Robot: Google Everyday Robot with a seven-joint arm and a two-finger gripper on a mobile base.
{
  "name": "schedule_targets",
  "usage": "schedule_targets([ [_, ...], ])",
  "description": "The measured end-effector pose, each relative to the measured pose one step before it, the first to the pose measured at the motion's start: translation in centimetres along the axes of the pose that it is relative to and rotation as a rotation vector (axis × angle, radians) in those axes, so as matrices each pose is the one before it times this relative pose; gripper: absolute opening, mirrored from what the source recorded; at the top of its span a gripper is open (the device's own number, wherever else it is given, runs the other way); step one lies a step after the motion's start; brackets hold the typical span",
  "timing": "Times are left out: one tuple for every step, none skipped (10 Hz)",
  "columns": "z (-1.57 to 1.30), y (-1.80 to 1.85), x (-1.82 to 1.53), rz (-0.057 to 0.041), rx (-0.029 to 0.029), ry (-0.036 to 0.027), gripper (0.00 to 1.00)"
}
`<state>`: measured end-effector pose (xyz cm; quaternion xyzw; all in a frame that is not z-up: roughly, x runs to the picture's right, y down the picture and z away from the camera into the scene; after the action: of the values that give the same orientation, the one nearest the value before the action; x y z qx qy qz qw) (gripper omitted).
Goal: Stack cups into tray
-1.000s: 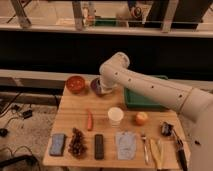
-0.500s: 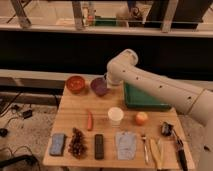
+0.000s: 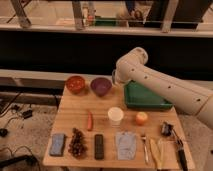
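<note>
Camera view: the table (image 3: 70, 112) carries everything the task needs, and by the look of it no stacking has been done.

The tray (image 3: 142, 95) sits at 2 o'clock on the tabletop, and what shows of its floor is bare.

The white cup (image 3: 115, 115) stands upright near the table's centre. A round orange-red fruit sits just beside it at its 3 o'clock, with a gap between them. Both are on the wood at the tray's 6 to 7 o'clock, close to its near wall but outside it.

The arm (image 3: 165, 90) reaches in from 3 o'clock, passing over the tray's far right corner. The gripper (image 3: 115, 78) hangs at its end, above the gap between the purple bowl (image 3: 100, 86) and the tray's left wall, at the white cup's 12 o'clock and well above it. Its jaws are pressed together, and I cannot make out anything pinched between them.

The red bowl (image 3: 76, 84) at 11 o'clock has no part in the job.

My reading is that the whole task is left to do. One cup must go into the tray, then the other must be nested in it.
</note>
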<state>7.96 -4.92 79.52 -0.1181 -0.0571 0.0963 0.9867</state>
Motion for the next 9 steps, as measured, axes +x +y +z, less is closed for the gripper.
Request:
schedule_targets([
  [0.275, -0.164, 0.437, 0.03131, -0.00121, 0.0048, 0.02],
  [0.084, -0.207, 0.496, 0.02149, 0.00289, 0.00652, 0.02],
  [0.04, -0.32, 0.927, 0.02451, 0.00568, 0.00973, 0.02],
  [-0.075, -0.442, 1.167, 0.02351, 0.00924, 0.01277, 0.02],
  [-0.09, -0.427, 1.029, 0.01865, 0.0098, 0.01063, 0.02],
  [-0.075, -0.409, 0.731, 0.01587, 0.01169, 0.00966, 0.02],
  [-0.137, -0.316, 0.214, 0.00891, 0.00994, 0.00552, 0.02],
  [-0.056, -0.234, 0.148, 0.00566, 0.00788, 0.00604, 0.02],
  [-0.115, -0.253, 0.428, 0.00732, 0.00692, 0.00705, 0.02],
])
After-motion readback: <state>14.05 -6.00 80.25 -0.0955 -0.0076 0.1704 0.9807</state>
